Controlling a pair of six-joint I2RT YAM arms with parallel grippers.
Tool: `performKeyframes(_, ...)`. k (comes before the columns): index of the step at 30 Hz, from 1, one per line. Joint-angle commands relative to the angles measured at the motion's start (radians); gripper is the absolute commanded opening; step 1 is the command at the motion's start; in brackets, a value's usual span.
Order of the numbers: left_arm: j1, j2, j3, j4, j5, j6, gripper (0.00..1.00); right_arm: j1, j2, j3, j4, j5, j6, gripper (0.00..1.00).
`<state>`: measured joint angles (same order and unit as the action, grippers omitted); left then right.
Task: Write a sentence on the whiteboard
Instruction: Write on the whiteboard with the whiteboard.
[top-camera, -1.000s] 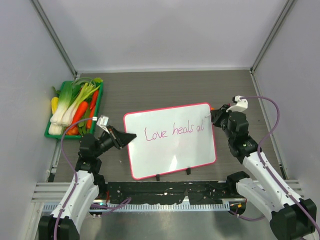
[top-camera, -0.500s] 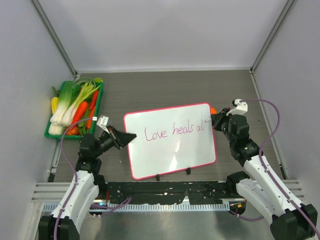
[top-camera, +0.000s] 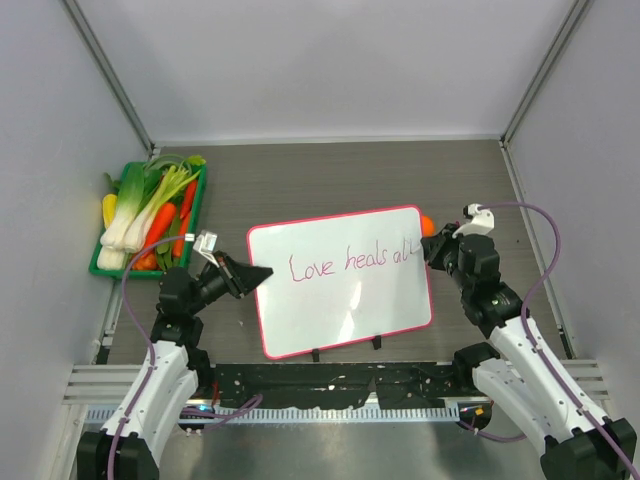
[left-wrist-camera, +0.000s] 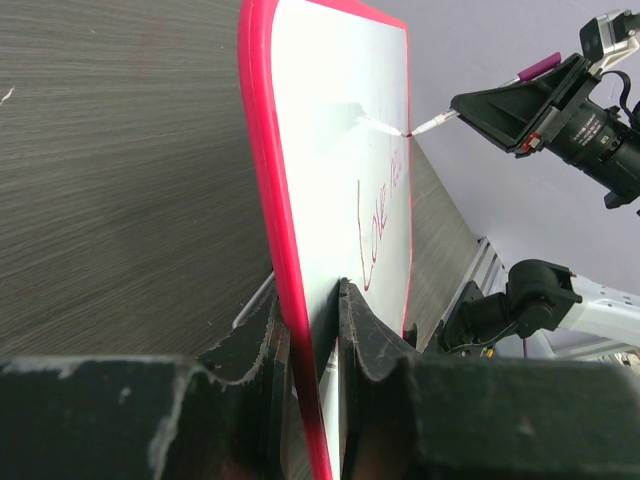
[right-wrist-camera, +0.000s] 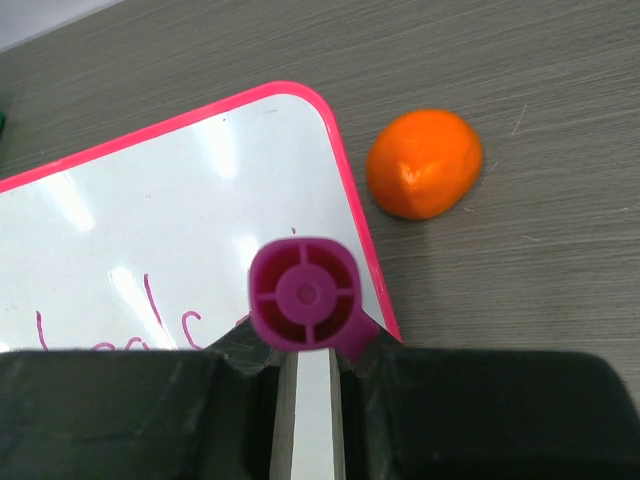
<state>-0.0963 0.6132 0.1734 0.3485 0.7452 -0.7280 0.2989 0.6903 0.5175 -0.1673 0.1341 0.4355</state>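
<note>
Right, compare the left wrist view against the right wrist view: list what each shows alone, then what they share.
Left wrist only: the left gripper clamped on the edge of the glossy white, pink-framed whiteboard, and the magenta marker with its tip touching the board face. Right wrist only: a round orange fruit just off the board's corner, and the marker's cap seen end-on. Both: the whiteboard, the marker in the right gripper, pink handwriting.
</note>
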Motion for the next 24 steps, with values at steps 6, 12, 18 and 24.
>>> performKeyframes(6,0.015,0.005,-0.026,-0.014,-0.107,0.180,0.00,-0.004,-0.028,-0.002,-0.038,-0.024,-0.009,0.01)
performKeyframes(12,0.015,0.003,-0.026,-0.016,-0.107,0.180,0.00,-0.004,-0.020,-0.002,-0.044,-0.019,-0.021,0.01)
performKeyframes(18,0.015,0.002,-0.026,-0.016,-0.107,0.182,0.00,-0.004,-0.017,0.009,-0.044,0.001,-0.024,0.01)
performKeyframes(24,0.015,-0.001,-0.026,-0.020,-0.112,0.182,0.00,-0.004,-0.012,0.012,-0.040,0.016,-0.026,0.01)
